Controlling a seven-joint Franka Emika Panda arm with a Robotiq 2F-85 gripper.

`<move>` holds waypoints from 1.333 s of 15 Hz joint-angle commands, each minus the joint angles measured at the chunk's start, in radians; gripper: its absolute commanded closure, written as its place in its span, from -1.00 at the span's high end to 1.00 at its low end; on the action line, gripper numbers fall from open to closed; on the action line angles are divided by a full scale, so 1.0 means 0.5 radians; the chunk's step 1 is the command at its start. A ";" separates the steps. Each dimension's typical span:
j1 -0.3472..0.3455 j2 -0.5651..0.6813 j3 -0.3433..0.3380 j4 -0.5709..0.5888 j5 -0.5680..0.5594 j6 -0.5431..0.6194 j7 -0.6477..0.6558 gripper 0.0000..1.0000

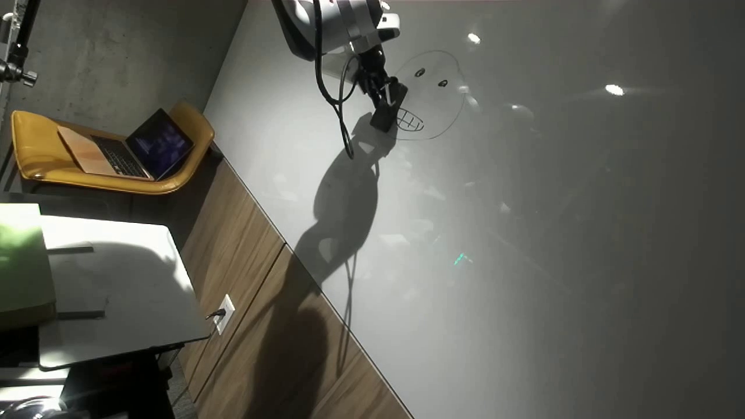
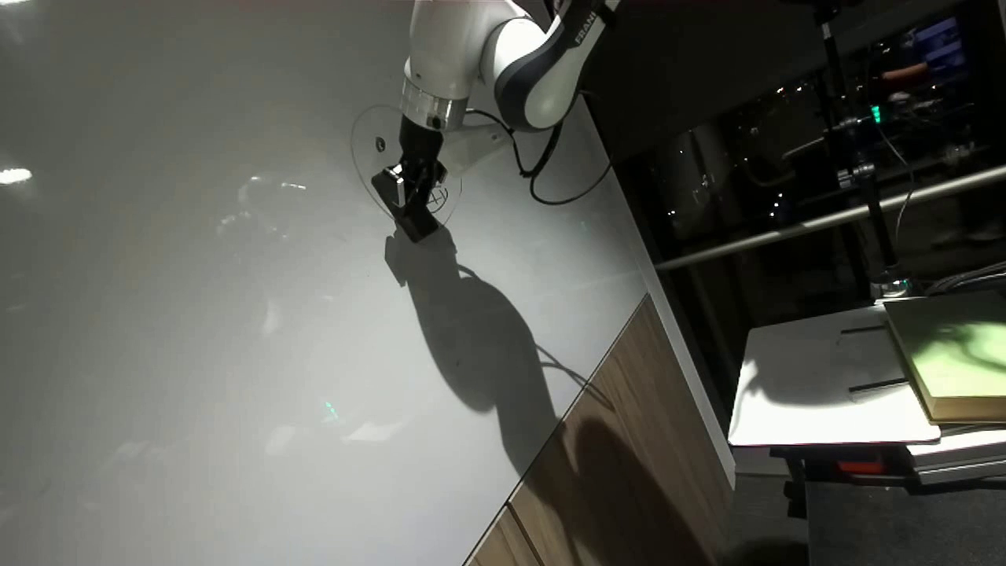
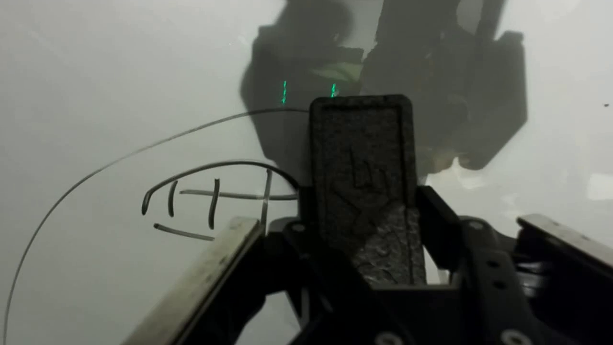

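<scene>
A black block like a board eraser (image 3: 361,158) is clamped between the fingers of my gripper (image 3: 366,215) in the wrist view. My gripper (image 1: 381,93) and the eraser (image 1: 389,109) are over the whiteboard (image 1: 524,203) in an exterior view. A face is drawn there: a thin round outline, two small eyes (image 1: 443,83) and a gridded mouth (image 3: 214,203). Right beside the mouth, the eraser covers part of it in the wrist view. The eraser (image 2: 405,204) casts a shadow on the board; whether it touches the surface I cannot tell.
Wood panelling (image 1: 244,244) with a power socket (image 1: 224,314) borders the board. A yellow chair (image 1: 110,185) carries a laptop (image 1: 119,154). A white table (image 2: 809,369) with a thick green-lit book (image 2: 959,354) stands near a dark window. Loose cables (image 2: 542,169) hang from the arm.
</scene>
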 commanded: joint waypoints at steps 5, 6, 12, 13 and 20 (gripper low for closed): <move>-0.065 0.224 -0.118 0.243 -0.364 0.004 0.220 -0.43; -0.080 0.228 -0.139 0.237 -0.385 0.010 0.214 -0.43; -0.151 0.230 -0.278 0.187 -0.448 0.000 0.223 -0.43; -0.165 0.240 -0.315 0.167 -0.504 0.015 0.274 -0.43; -0.328 0.404 -0.435 0.363 -0.325 0.059 0.156 -0.43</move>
